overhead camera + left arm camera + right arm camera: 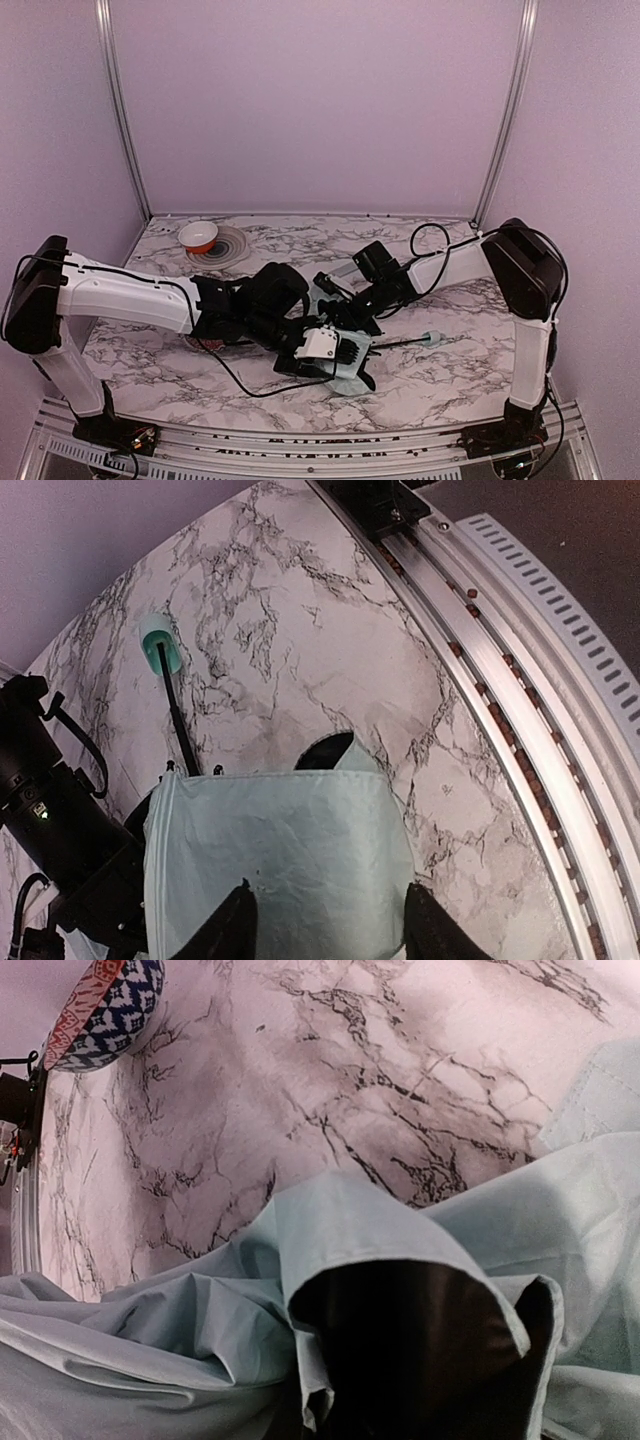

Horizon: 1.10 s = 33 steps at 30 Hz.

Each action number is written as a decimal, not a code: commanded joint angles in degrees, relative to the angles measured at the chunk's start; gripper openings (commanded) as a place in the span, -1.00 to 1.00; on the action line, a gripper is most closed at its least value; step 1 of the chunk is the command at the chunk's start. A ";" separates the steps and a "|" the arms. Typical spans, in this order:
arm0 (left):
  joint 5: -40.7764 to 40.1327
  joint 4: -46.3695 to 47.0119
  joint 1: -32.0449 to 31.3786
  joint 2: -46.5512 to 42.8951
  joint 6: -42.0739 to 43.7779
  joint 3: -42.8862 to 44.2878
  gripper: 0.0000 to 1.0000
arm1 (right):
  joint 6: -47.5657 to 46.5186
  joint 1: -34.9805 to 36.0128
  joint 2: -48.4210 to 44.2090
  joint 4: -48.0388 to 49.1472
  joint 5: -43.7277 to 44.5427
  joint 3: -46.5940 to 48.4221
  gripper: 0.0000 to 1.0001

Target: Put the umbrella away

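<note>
Your umbrella (pixel 280 850) lies half-collapsed on the worktop (pixel 450 370), well apart from the bowl (pixel 198 236), nearer the arm bases and off to its right. The thin shaft (pixel 178 715) and small handle (pixel 160 650) stick out on the side farthest from the bowl.

Your left hand (pixel 328 905) has its 2 fingers apart, straddling the flattened mint fabric without pinching it. I judge it is there to gather or press the loose cloth flat.

Your right hand (pixel 335 292) sits on the side of the umbrella nearer the bowl. Its fingers are buried under a raised fold that shows the black lining. They are together, and the way the cloth tents up suggests they have nipped that fold to keep the canopy from spreading.

The bowl rests on a round grey mat (pixel 232 250), and nothing shows inside it. No sleeve or bin for the umbrella is in view.
</note>
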 commanded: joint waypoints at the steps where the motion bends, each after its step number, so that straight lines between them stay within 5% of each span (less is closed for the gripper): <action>1: 1.43 5.16 -0.33 0.75 -4.10 -0.29 -0.59 | -0.63 0.26 1.79 -2.66 -0.12 1.38 -0.94; 3: -1.08 6.22 -0.33 1.27 -5.09 0.16 -1.00 | -0.74 0.32 1.57 -2.80 -0.23 1.42 -0.94; 7: -9.21 11.33 1.25 1.87 -13.22 1.68 -1.00 | -1.47 0.41 0.98 -3.07 -1.74 1.37 -0.94; 13: -10.24 18.06 8.09 4.20 -29.89 3.93 -1.00 | -2.46 1.03 0.87 -2.51 -5.33 1.24 -0.95; 26: -12.06 12.59 11.79 14.26 -33.18 -0.04 -1.00 | 4.76 -0.87 -1.69 2.36 -4.39 0.97 -0.85; 29: -10.49 12.42 11.93 15.23 -33.71 -0.81 -1.00 | 6.63 -1.53 -3.75 3.03 -1.95 0.03 -0.67; 33: -8.97 13.00 12.16 15.73 -35.11 -1.55 -1.00 | 7.30 -2.83 -5.86 0.06 2.15 0.08 -0.16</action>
